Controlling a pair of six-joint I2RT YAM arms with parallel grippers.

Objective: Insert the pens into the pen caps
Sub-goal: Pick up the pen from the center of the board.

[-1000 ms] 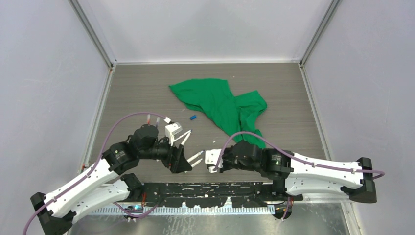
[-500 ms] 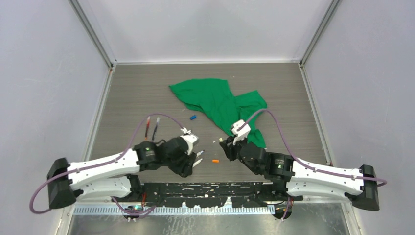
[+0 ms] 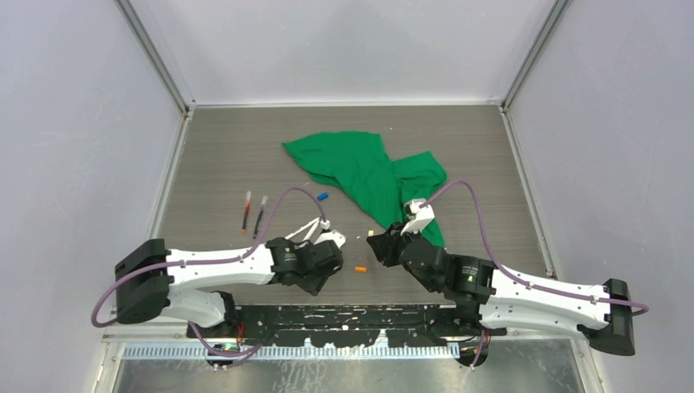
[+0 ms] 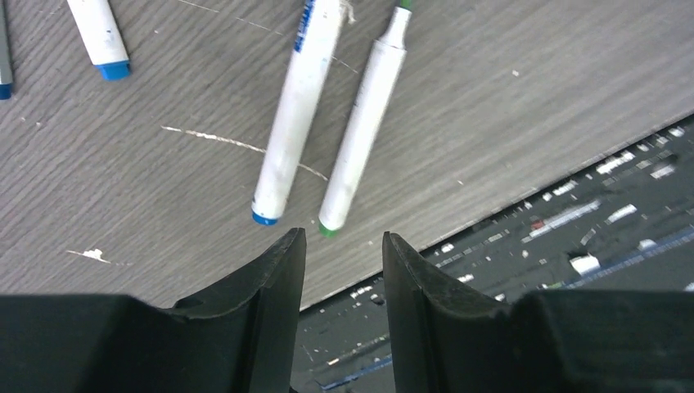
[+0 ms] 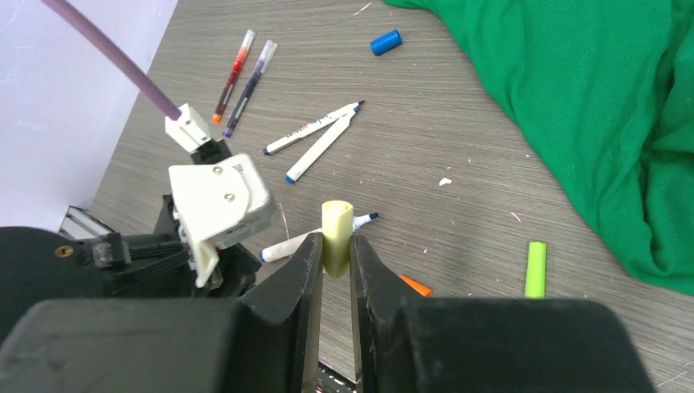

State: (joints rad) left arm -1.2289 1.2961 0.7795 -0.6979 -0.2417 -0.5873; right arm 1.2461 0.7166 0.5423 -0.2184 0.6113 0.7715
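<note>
My right gripper [image 5: 335, 246] is shut on a pale yellow pen cap [image 5: 335, 221] and holds it upright above the table; it also shows in the top view [image 3: 378, 244]. My left gripper [image 4: 342, 237] is open and empty, low over the near table edge. Just ahead of it lie two white pens, one blue-ended [image 4: 295, 115] and one green-ended [image 4: 360, 131]. A third white pen [image 5: 286, 244] lies beside the left wrist. A red pen [image 3: 246, 211] and a purple pen [image 3: 261, 214] lie at the left. An orange cap [image 3: 360, 268], a green cap [image 5: 535, 268] and a blue cap [image 3: 322, 196] lie loose.
A large green cloth [image 3: 368, 172] lies crumpled at the back middle and right, close behind the right wrist. The left wrist's white camera block [image 5: 221, 205] sits just left of the right gripper. The black base rail [image 4: 573, 237] runs along the table's near edge.
The two grippers faced each other at the front centre; they have drawn apart. The left arm has stretched out low, the right wrist has swung back. The orange cap now shows on the table.
</note>
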